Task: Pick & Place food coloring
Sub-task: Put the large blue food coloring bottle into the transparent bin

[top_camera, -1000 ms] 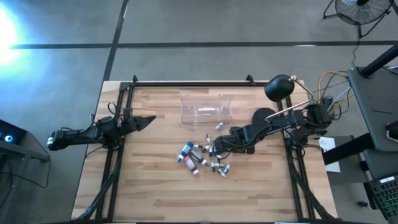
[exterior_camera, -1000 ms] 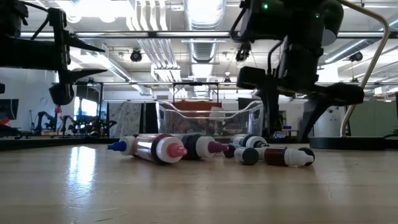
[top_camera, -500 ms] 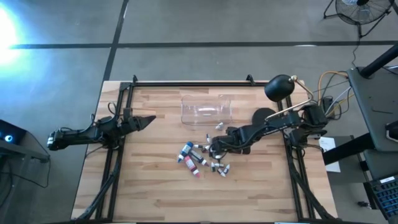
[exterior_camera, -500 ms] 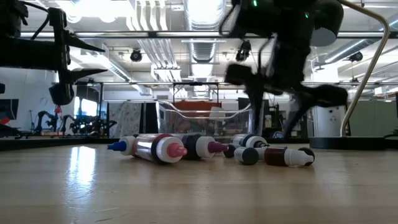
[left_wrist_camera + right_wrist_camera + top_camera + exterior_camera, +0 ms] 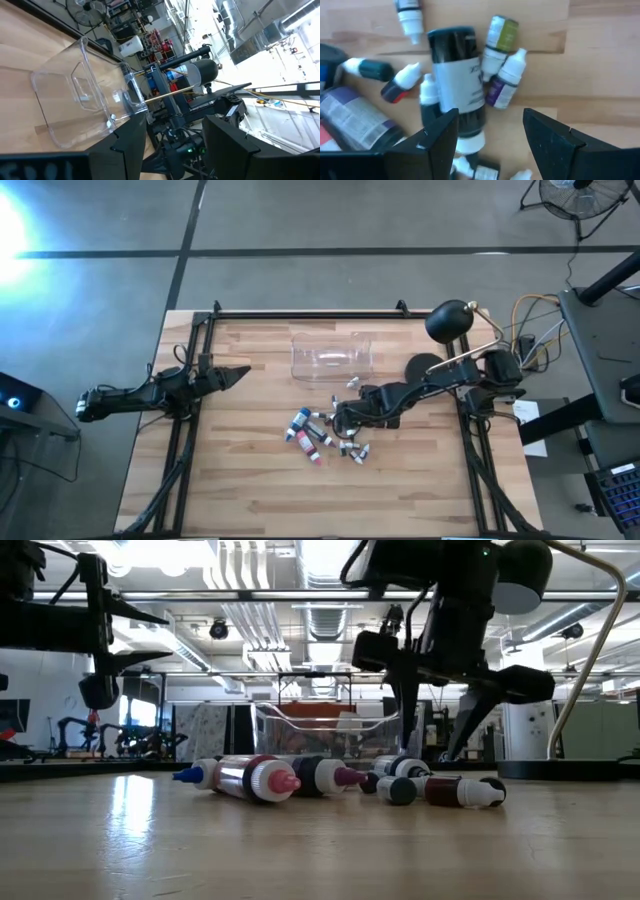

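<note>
The food coloring bottles (image 5: 325,432) lie on their sides in a loose pile at the table's middle. The low view shows the same bottles (image 5: 330,778), whitish and dark, with blue, red and pink tips. My right gripper (image 5: 341,420) is over the pile's right part, open and pointing down. In the right wrist view my right gripper (image 5: 490,132) has one finger on each side of a dark bottle with a white label (image 5: 456,82), and I see no touch. My left gripper (image 5: 236,372) waits open at the table's left edge.
A clear rectangular plastic box (image 5: 332,355) stands on the table beyond the pile and also shows in the left wrist view (image 5: 85,100). A black round lamp-like head on a stand (image 5: 450,321) stands near the far right corner. Bare wood lies near and left of the pile.
My right gripper has moved a little toward the table's left, farther over the pile of bottles, staying open. The bottles have not moved.
</note>
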Motion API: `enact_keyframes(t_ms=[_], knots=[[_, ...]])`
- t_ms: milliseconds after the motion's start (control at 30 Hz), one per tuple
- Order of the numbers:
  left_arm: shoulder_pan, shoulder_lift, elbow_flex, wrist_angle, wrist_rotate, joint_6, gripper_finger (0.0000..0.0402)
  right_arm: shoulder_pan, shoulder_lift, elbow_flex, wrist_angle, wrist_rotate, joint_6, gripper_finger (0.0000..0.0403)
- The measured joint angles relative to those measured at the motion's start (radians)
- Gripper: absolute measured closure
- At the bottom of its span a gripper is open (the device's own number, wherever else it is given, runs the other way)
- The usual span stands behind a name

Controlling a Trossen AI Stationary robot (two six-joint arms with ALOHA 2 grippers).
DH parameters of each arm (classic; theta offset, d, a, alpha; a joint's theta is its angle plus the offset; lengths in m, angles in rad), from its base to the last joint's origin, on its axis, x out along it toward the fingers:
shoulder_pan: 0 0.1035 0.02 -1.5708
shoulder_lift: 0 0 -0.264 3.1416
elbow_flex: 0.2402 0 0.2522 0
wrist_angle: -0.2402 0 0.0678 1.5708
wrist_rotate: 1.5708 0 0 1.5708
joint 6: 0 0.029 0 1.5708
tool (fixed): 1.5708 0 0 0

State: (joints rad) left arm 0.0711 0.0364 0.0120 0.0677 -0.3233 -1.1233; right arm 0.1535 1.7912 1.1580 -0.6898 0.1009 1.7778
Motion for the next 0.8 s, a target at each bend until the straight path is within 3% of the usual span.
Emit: enact_keyframes(t_ms=[333,800], knots=[[0.0,0.0,0.0,0.0,0.004,0.001,0.0232,0.001,0.002,-0.002,-0.008,0.005,0.025,0.0188],[0.0,0.0,0.0,-0.018,0.102,0.03,0.0232,0.008,0.001,-0.002,-0.008,0.003,-0.034,0.0188]])
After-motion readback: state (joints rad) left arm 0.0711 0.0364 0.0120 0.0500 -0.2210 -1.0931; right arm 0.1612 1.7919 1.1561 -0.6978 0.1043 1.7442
